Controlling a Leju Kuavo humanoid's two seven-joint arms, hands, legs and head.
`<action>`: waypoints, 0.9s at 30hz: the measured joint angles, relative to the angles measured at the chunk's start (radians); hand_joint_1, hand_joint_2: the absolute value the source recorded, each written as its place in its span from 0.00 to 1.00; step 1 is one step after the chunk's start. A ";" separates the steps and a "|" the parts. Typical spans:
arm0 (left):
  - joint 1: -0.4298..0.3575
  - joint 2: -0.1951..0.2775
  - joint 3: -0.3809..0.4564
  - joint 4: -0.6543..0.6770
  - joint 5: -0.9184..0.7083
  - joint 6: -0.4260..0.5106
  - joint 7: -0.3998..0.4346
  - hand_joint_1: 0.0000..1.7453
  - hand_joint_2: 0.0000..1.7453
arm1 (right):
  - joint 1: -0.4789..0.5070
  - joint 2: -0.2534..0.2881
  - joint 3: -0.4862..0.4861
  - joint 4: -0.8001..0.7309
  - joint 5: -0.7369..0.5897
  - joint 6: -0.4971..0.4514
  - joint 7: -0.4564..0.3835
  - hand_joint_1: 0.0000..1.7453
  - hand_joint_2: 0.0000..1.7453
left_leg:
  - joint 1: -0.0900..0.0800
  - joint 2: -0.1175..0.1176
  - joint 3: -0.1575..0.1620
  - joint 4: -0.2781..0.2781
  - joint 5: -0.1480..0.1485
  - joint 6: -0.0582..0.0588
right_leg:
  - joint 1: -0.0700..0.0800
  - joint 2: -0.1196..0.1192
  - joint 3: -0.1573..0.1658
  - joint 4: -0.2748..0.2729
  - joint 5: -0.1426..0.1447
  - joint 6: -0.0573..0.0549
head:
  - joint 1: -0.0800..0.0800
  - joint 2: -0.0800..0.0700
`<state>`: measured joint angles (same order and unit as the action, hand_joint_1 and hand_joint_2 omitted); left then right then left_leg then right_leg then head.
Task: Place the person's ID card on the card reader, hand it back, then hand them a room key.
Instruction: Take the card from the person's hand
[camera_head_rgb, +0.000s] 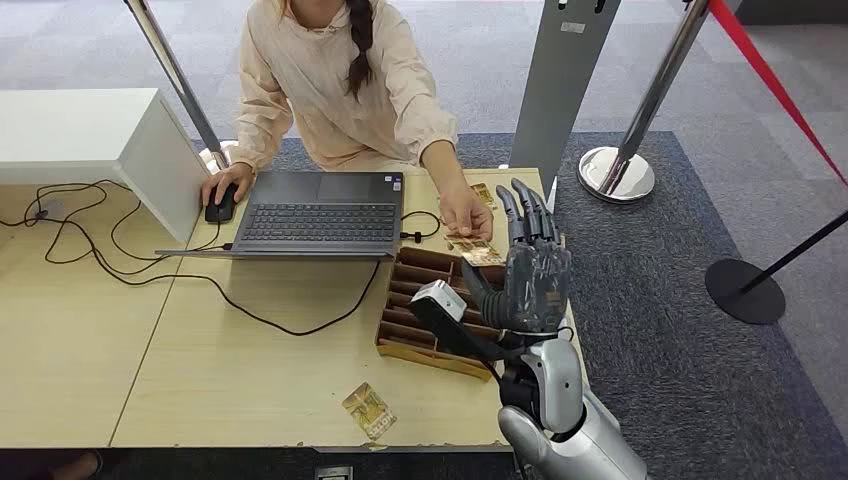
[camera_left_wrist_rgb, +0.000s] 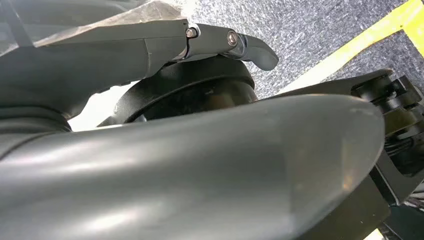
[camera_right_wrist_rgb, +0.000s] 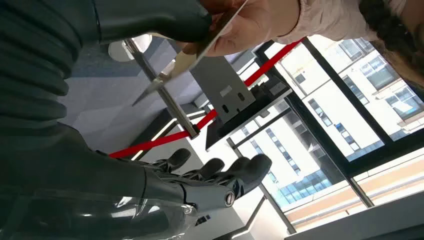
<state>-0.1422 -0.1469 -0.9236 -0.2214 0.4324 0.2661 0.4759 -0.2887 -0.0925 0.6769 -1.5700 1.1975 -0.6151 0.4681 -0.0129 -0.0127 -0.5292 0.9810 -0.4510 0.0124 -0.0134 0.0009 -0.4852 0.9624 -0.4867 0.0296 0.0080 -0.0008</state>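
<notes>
right robot hand (camera_head_rgb: 530, 265) raised, fingers spread | wooden tray (camera_head_rgb: 420, 330) slotted | card (camera_head_rgb: 470, 243) in person's hand (camera_head_rgb: 464, 212)

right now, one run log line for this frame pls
phase: card handover | right hand: raised, fingers spread, at person's hand | card: in person's hand | left hand: hanging at side | card tray: on table

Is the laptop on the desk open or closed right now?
Open. The laptop lies with its keyboard facing up in the head view, and the person's hand rests on a mouse beside it.
</notes>
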 joint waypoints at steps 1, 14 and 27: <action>0.000 0.000 0.000 0.000 0.001 0.000 -0.001 0.00 0.00 | -0.001 0.001 0.002 0.001 0.000 -0.001 0.000 1.00 1.00 | 0.000 0.000 0.000 0.000 0.000 0.000 | 0.000 0.000 0.000 0.000 0.000 0.000 | 0.000 0.000; 0.000 0.002 0.000 0.006 0.025 -0.001 -0.016 0.00 0.00 | -0.011 0.018 0.031 0.035 -0.013 -0.031 -0.011 1.00 1.00 | 0.000 0.000 0.000 0.000 0.000 0.000 | 0.000 0.000 0.000 0.000 0.000 0.000 | 0.000 0.000; 0.000 0.004 0.000 0.009 0.042 -0.001 -0.031 0.00 0.00 | -0.011 0.025 0.041 0.056 -0.032 -0.050 -0.016 0.99 1.00 | 0.000 0.000 0.000 0.000 0.000 0.000 | 0.000 0.000 0.000 0.000 0.000 0.000 | 0.000 0.000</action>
<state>-0.1418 -0.1432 -0.9234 -0.2128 0.4748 0.2650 0.4452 -0.2999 -0.0680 0.7178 -1.5145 1.1658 -0.6655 0.4520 -0.0130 -0.0128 -0.5289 0.9810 -0.4509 0.0126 -0.0135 0.0009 -0.4853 0.9624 -0.4867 0.0296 0.0078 -0.0008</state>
